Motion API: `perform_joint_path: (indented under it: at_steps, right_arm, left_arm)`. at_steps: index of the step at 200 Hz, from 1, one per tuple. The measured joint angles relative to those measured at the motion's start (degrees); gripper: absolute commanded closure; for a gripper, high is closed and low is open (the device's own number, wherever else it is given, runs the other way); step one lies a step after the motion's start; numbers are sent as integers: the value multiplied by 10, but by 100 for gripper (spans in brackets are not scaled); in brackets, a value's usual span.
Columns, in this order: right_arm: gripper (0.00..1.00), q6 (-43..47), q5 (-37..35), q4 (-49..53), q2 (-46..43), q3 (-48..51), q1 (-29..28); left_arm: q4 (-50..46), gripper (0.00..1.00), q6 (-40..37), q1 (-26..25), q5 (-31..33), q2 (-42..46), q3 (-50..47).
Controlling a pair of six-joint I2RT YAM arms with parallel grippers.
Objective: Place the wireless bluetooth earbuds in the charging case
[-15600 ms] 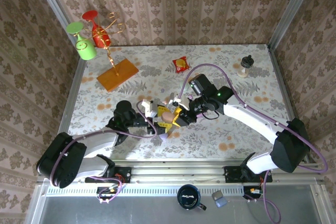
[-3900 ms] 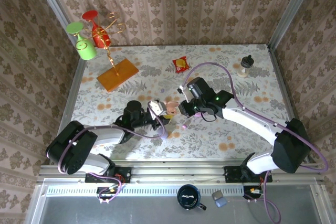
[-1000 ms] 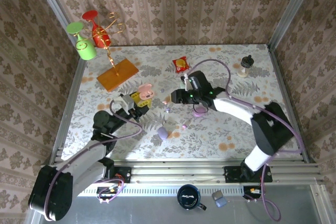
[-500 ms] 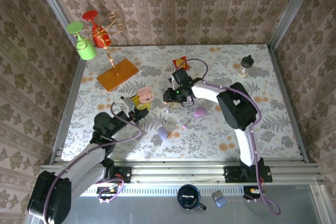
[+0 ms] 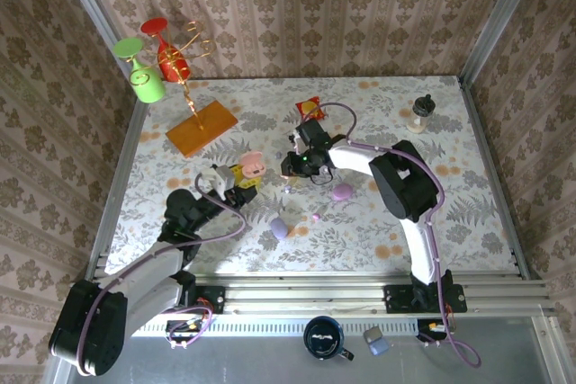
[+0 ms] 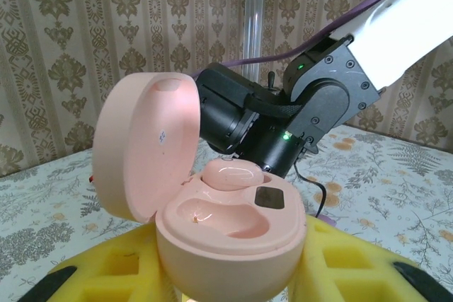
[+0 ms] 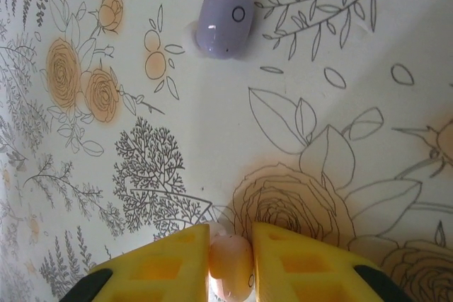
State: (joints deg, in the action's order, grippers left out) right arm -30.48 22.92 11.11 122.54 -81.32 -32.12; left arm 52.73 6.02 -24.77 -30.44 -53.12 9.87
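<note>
On the flowered table [image 5: 432,213], ringed by papered walls [image 5: 360,6], a pink earbud [image 7: 230,272] is pinched in the right gripper [image 7: 231,245] near the middle. Left of centre, the open case [image 6: 226,245], a second earbud [image 6: 230,175] seated inside, is clamped by the left gripper [image 5: 245,172].

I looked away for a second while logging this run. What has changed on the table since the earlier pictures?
The right tool shut on a pink earbud at the table as its arm folded in leftward. The left tool closed on the open pink case, now further left. The two purple pieces have not moved.
</note>
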Motion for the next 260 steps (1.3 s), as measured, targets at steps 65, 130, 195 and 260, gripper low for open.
perform_joint_path:
  at_steps: [65, 130, 195, 260]
  right_arm:
    - [82, -44, -46, -42, -92, 134, 29]
    - [58, -59, -71, -80, -153, 222, 49]
    - [55, -56, -58, -79, -177, 248, 34]
    - [55, -29, -37, -64, -163, 218, 13]
  left_arm:
    - [10, 79, 0, -4, -4, -32, 0]
    - [30, 79, 0, -7, -4, -56, 0]
    - [35, 79, -2, -25, -4, -68, 2]
    - [45, 79, -5, -33, -3, -84, 4]
